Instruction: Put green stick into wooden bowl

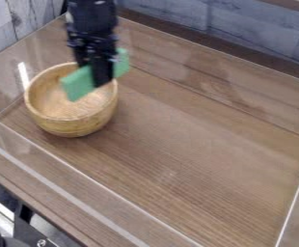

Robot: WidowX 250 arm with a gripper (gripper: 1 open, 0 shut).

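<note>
The wooden bowl [65, 108] sits at the left of the wooden table, round, light tan, with a thick rim. Directly above it hangs the green stick [79, 83], a flat mint-green bar tilted slightly, its lower end over the bowl's hollow. My black gripper [98, 66] is shut on the stick's middle, coming straight down from the arm at the top left. The stick is clear of the bowl's floor, held in the air.
Clear acrylic walls [139, 198] fence the wooden table [203, 125] on all sides. A small transparent stand [49, 24] shows behind the arm at the back left. A grey tiled wall runs along the back.
</note>
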